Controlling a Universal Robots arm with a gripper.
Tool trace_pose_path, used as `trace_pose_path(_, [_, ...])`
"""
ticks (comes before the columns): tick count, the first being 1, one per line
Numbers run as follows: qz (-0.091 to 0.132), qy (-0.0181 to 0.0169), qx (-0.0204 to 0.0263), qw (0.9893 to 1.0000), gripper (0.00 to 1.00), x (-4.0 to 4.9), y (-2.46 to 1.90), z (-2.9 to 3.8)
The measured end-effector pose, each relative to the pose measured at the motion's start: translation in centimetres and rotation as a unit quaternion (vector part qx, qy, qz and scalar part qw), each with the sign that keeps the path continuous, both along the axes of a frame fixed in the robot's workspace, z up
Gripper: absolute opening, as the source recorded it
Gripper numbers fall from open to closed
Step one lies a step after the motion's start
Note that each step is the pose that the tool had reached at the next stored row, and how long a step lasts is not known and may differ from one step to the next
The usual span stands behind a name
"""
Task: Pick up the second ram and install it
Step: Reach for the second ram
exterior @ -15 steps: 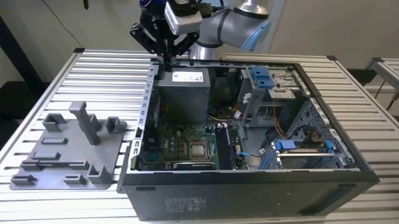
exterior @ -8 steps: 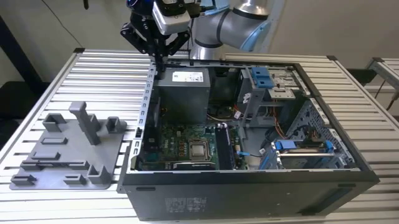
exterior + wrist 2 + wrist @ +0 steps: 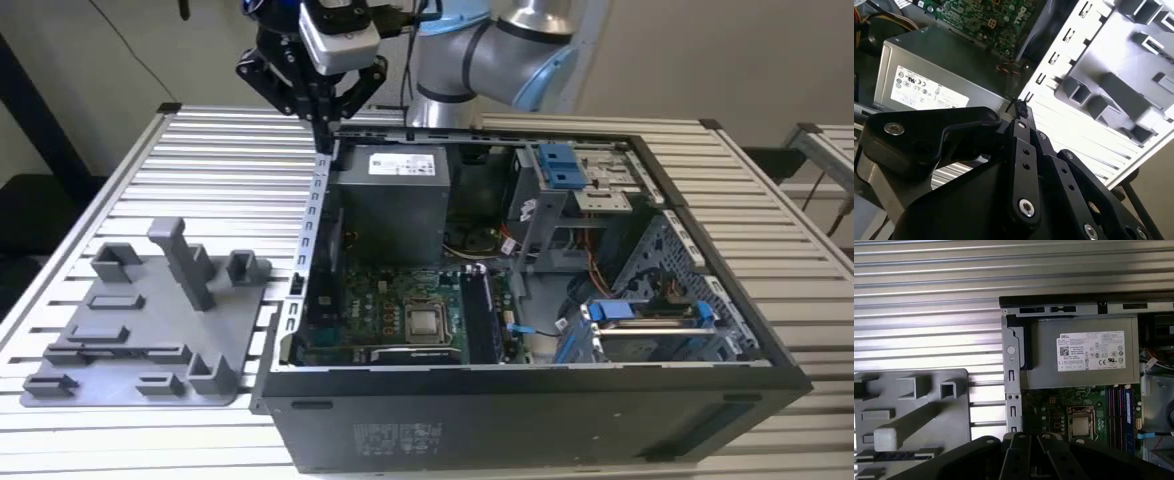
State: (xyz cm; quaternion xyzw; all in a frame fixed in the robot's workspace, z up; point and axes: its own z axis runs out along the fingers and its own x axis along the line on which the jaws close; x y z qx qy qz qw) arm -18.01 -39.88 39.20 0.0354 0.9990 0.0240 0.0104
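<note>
One tool (image 3: 324, 122) on the arm, hanging high over the far corner of the open computer case (image 3: 534, 420), at the exterior view's left, just above the edge by the power supply (image 3: 387, 200). Its black fingers meet at the tips in the second wrist view. We read it as closed, with nothing between them.

Where the second ram sits we cannot fix. A thin dark strip (image 3: 894, 456) lies along the long slot of the grey holder tray (image 3: 240, 325), well apart from the tool. We take that as the likely stick, though it may be a shadowed empty slot. Dark upright lines also show at the memory slots (image 3: 1119, 410) beside the processor socket (image 3: 427, 322); we cannot tell these apart.

Handling, our judgement: light, stiff, thin as a card, brittle at the chips and the contact edge. Best pinched across the two flat faces near the middle of the upper edge, clear of the contacts. The smooth faces may slip under a weak pinch.

Materials:
- bench (image 3: 200, 190): ribbed aluminium slats, bright.
- Tray: matte grey plastic, square posts and box pockets.
- Case: dark sheet steel, side rail punched with slots.
- Power supply: dull grey metal box, pale label.
- motherboard (image 3: 380, 300): green and crowded.
- latches (image 3: 567, 165): blue plastic, on the drive cages.
</note>
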Motion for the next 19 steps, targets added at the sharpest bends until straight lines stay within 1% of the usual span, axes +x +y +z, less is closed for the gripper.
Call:
trace_pose_path(11, [0.001,0.0,0.0,1.0,0.11,-2.83,-0.01,-0.07])
trace_pose_path(19, [0.002,0.0,0.0,1.0,0.11,-5.22,-0.14,-0.17])
